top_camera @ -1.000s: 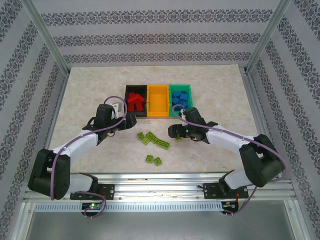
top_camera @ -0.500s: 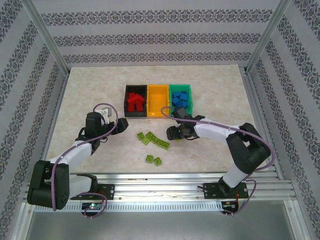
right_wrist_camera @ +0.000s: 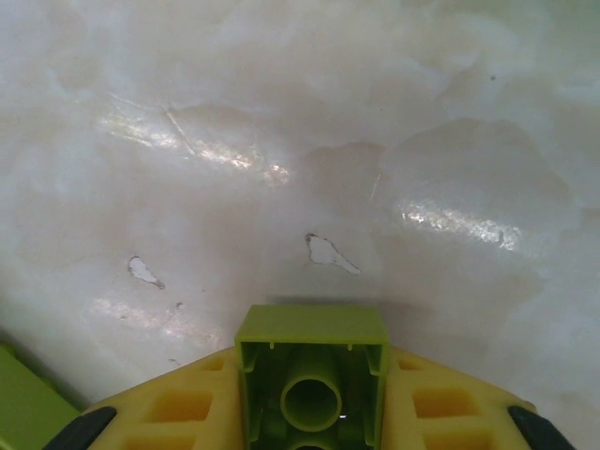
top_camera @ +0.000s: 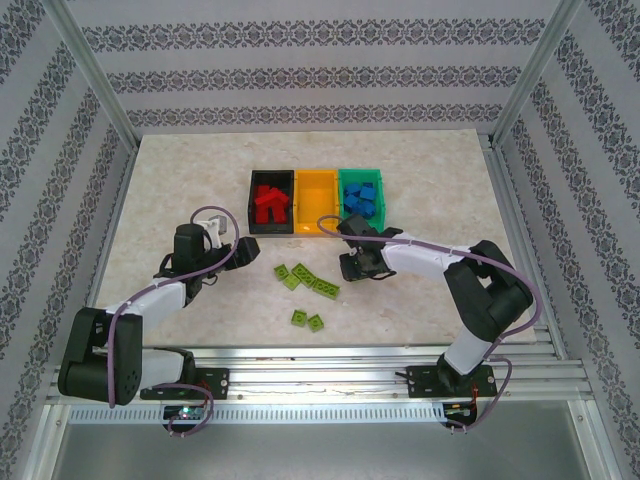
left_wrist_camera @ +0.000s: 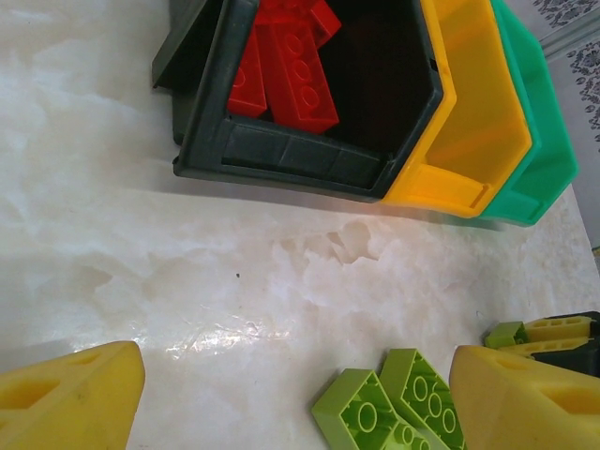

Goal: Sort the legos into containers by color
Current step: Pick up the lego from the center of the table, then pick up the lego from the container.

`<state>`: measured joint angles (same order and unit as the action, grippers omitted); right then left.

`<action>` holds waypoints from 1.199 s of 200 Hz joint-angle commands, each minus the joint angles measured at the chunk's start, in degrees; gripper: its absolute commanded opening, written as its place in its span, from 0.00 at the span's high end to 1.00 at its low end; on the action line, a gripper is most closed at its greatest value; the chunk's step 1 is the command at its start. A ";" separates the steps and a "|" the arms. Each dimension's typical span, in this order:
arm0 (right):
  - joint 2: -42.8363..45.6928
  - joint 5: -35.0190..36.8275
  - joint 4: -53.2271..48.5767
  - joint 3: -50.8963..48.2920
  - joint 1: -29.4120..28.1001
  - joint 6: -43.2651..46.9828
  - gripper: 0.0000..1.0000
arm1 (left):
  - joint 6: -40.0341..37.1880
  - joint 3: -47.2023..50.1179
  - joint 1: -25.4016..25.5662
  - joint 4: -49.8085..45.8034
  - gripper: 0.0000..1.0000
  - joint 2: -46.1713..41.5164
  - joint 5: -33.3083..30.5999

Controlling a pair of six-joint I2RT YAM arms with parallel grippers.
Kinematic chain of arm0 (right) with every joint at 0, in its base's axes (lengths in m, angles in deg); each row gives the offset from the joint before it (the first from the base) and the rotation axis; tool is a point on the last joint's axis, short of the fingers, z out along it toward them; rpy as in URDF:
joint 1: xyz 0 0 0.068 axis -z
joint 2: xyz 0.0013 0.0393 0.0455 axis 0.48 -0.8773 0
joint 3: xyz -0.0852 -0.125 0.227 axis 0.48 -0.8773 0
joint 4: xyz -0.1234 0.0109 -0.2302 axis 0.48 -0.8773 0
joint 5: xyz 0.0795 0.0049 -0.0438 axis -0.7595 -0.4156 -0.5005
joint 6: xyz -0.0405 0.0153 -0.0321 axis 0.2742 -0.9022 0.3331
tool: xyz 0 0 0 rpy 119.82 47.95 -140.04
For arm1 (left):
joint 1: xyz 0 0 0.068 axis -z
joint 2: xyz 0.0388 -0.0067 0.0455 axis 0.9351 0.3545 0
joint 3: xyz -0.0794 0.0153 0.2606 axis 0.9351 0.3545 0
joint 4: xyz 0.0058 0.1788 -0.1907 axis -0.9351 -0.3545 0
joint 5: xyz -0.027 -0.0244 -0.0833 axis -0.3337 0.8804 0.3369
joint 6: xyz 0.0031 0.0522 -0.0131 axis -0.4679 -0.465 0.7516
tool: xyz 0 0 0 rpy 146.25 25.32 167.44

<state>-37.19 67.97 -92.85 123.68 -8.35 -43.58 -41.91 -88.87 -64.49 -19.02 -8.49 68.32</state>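
Observation:
Three bins stand in a row: the black bin point(top_camera: 253, 204) with red legos point(top_camera: 268, 201), the orange-yellow bin point(top_camera: 316, 204) with nothing showing inside, and the green bin point(top_camera: 343, 200) with blue legos point(top_camera: 360, 197). Several lime legos point(top_camera: 303, 272) lie on the marble in front of them. My right gripper point(top_camera: 351, 267) is shut on a lime lego point(right_wrist_camera: 312, 330), held low over the table. My left gripper point(top_camera: 247, 252) is open, left of the lime legos point(left_wrist_camera: 375, 412), with nothing between its yellow fingers point(left_wrist_camera: 70, 398). The black bin point(left_wrist_camera: 281, 159) lies ahead of it.
Two more lime legos point(top_camera: 307, 320) lie nearer the front edge of the table. Metal frame posts and patterned walls enclose the marble table point(top_camera: 160, 190) on three sides. Bare marble stretches left and right of the bins.
My left gripper has drawn back from the black bin toward the near left. The right arm's wrist has swung left while its gripper stays low over the same spot with the lime lego.

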 commanded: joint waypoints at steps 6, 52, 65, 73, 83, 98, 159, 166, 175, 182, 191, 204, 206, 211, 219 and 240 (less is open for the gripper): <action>2.42 0.14 -3.57 6.10 -0.66 1.84 0.77 | -0.46 0.35 -0.88 2.92 0.15 -2.04 -0.24; -4.95 -2.42 -9.57 23.57 0.14 4.29 0.75 | -1.30 0.77 -1.07 2.12 0.15 -3.74 -1.27; -8.04 -3.36 -10.77 29.16 1.11 4.61 0.73 | -1.43 0.92 -1.06 2.08 0.15 -3.71 -1.62; -9.99 -4.06 -11.41 32.36 1.73 4.61 0.73 | -1.31 1.07 -1.14 2.31 0.15 -3.67 -1.68; -12.23 -4.22 -11.83 35.88 2.50 4.70 0.72 | -1.12 1.17 -1.15 2.92 0.15 -3.52 -1.46; -16.08 -5.38 -12.14 41.59 4.23 4.66 0.68 | -0.80 1.30 -1.16 3.45 0.15 -3.26 -0.69; -18.30 -12.56 -10.12 43.91 7.07 4.35 0.30 | -1.00 1.31 -1.33 3.56 0.15 -3.60 -0.10; -17.30 -12.99 -9.31 42.37 7.07 4.35 0.28 | -0.93 1.40 -1.33 3.57 0.15 -3.67 -0.09; -15.58 -13.19 -8.52 40.26 6.90 4.43 0.28 | -0.92 1.51 -1.33 3.64 0.15 -3.78 -0.10; -14.20 -13.37 -7.86 38.41 6.66 4.64 0.27 | -0.87 1.55 -1.33 3.65 0.15 -3.84 -0.09; -12.21 -13.72 -6.48 35.49 6.19 5.17 0.26 | -0.91 1.57 -1.36 3.70 0.15 -3.93 -0.09; -9.20 -13.20 -4.78 31.21 5.33 5.77 0.25 | -0.79 1.58 -1.33 3.64 0.15 -4.01 -0.01; -8.68 -13.20 -4.63 30.50 5.14 5.87 0.25 | -0.84 1.62 -1.33 3.65 0.15 -4.04 0.00; -7.63 -12.88 -4.28 28.94 4.77 6.07 0.25 | -0.82 1.58 -1.33 3.63 0.15 -4.18 -0.01; -5.79 -12.01 -3.63 26.47 4.19 6.19 0.25 | -0.78 1.65 -1.41 3.57 0.15 -4.31 -0.07; -1.51 -9.90 -2.37 20.38 2.63 6.37 0.27 | -0.82 1.83 -1.45 3.57 0.15 -4.73 -0.05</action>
<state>-44.05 56.11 -98.03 149.18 -4.09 -38.66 -42.15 -87.93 -64.88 -18.61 -11.73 67.27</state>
